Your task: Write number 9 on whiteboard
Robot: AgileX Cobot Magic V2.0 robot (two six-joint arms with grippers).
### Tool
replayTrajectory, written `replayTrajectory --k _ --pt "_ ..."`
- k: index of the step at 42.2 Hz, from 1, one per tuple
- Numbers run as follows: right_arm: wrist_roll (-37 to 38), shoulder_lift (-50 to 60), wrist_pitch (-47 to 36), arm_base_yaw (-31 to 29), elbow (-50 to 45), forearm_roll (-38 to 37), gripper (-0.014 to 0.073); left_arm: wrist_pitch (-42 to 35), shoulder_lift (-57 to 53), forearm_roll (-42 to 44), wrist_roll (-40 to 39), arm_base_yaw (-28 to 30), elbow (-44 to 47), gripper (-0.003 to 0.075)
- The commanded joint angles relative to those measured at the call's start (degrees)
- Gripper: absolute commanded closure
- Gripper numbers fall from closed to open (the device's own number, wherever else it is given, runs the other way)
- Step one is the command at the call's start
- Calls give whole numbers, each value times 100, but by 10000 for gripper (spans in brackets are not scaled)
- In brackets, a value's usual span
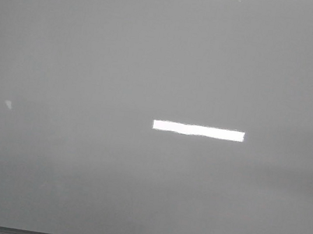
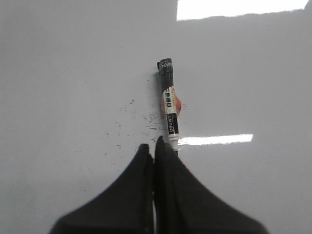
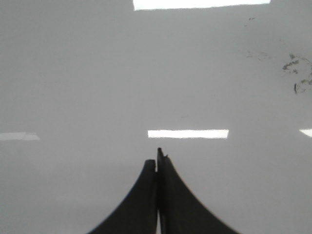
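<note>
On the whiteboard [image 2: 73, 73], a marker [image 2: 169, 102] lying loose, left end effector [image 2: 155, 146] closed beside it — right end effector [image 3: 157, 158] closed, empty.

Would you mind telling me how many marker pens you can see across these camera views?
1. The marker lies on the whiteboard just ahead of the shut left gripper, seen only in the left wrist view. The front and right wrist views show none, though others could lie outside them.

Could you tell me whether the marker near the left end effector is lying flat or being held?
Lying flat on the whiteboard, not held: the marker rests beyond the left end effector, whose fingers are shut together.
</note>
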State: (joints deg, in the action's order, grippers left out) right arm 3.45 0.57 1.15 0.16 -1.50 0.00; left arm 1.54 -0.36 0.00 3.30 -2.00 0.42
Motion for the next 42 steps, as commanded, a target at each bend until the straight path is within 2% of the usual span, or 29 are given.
replayTrajectory --k 1,29,36,42 --pt "-24 108 -457 -8 15 -49 662 -496 -108 -46 -15 -3 10 739" --pt "-24 108 -457 -8 15 -49 662 -525 -108 -46 -15 -3 10 739" --pt "-24 108 -704 -8 20 -49 662 -569 -108 -46 -15 -3 10 739" --pt "-24 108 -578 -3 230 -44 662 -998 -108 -46 -61 -3 -42 739"
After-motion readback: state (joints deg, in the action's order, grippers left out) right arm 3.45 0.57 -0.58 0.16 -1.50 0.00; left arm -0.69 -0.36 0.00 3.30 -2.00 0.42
